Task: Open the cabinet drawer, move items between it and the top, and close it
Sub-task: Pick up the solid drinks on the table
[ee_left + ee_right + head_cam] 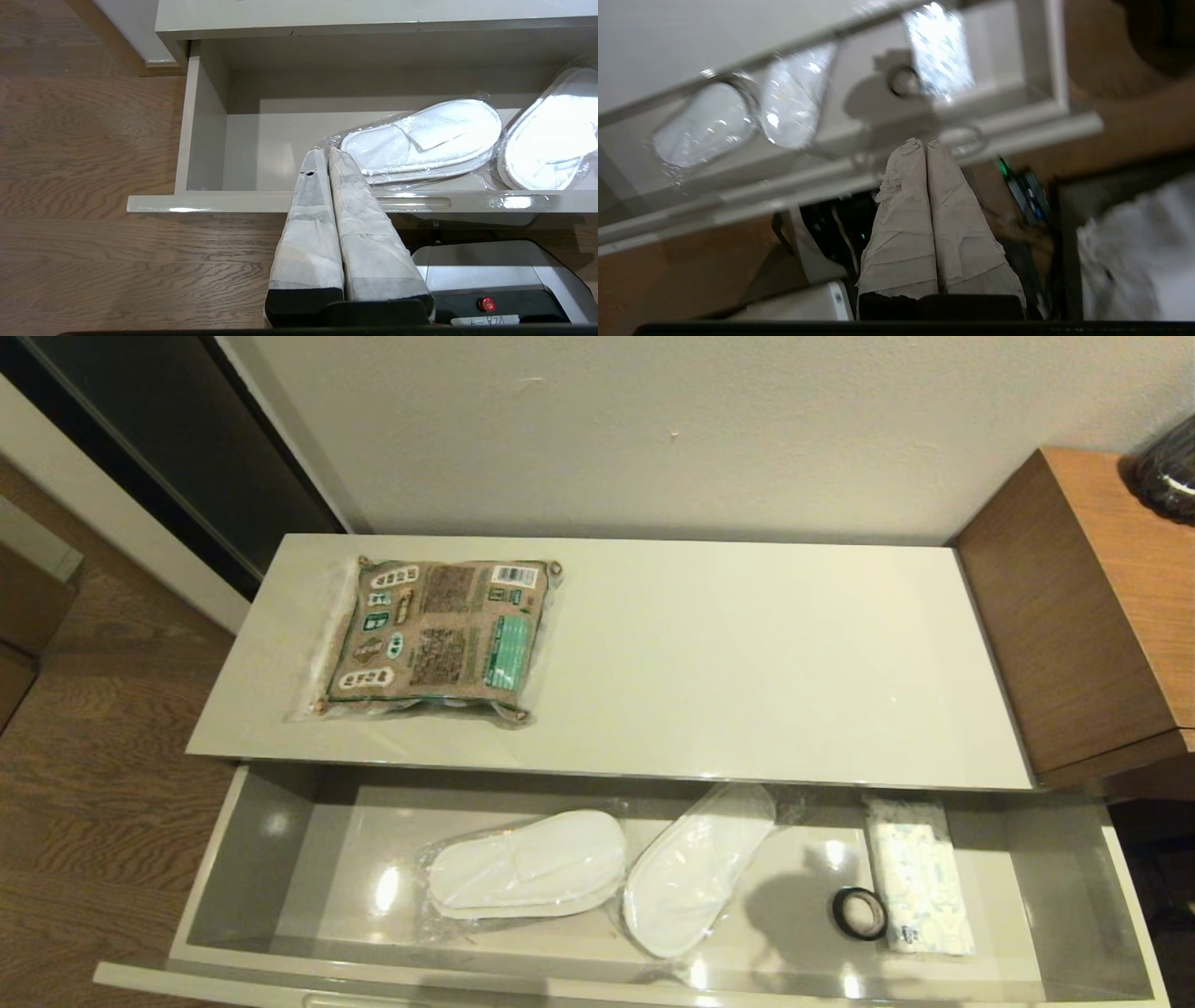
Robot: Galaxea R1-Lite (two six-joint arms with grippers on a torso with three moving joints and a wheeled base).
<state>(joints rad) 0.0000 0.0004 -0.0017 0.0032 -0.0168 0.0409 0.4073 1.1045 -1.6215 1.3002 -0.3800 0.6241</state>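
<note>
The cabinet drawer [233,859] stands pulled out, its cream face panel [210,203] toward me. On the top [747,653] lies the brown-and-green packet [439,637], at the left. Inside the drawer at the right are the dark tape ring [860,913] and, touching it, the tissue pack [920,887]. My left gripper [324,150] is shut and empty, hanging in front of the face panel near the oblong recess [416,203]. My right gripper [923,142] is shut and empty, low in front of the drawer's right part. Neither gripper shows in the head view.
Two plastic-wrapped white slippers [527,866] [695,868] lie in the middle of the drawer. A taller brown wooden unit [1092,607] stands right of the cabinet, with a dark object [1167,476] on it. Wooden floor [84,784] runs to the left. The robot's base [490,275] is just under the drawer front.
</note>
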